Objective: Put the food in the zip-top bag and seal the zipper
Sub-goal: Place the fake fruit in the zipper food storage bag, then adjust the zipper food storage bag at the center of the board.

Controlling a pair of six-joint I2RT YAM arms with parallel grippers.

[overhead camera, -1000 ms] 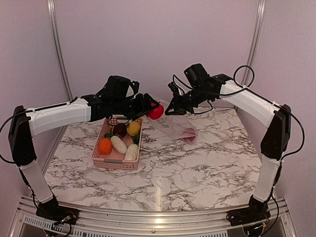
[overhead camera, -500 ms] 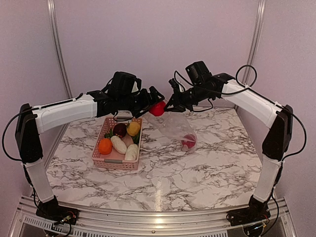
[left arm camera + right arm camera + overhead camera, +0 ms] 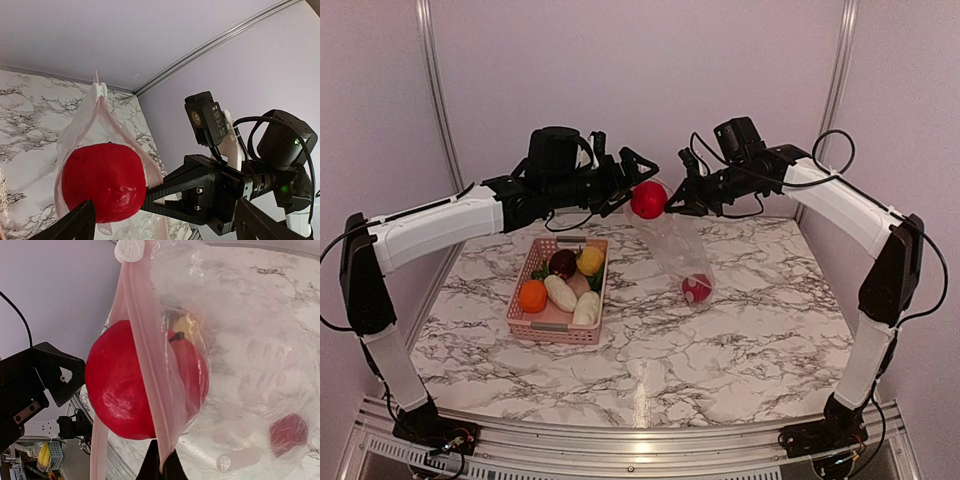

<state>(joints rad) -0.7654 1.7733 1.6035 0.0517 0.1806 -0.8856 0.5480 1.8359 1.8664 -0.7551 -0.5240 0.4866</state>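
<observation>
Left pincer (image 3: 638, 186) gapes; red fruit (image 3: 648, 200) in zip-top bag (image 3: 680, 248) mouth (right pincer (image 3: 676, 200) clenches bag).

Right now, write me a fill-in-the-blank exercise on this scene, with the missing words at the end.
1. The right tool is shut on the rim of the bag, while the left tool is ____.
2. The food at the bag's mouth is ____ in colour.
3. More food lies in a ____ basket on the table.

Missing words: open; red; pink.
</observation>
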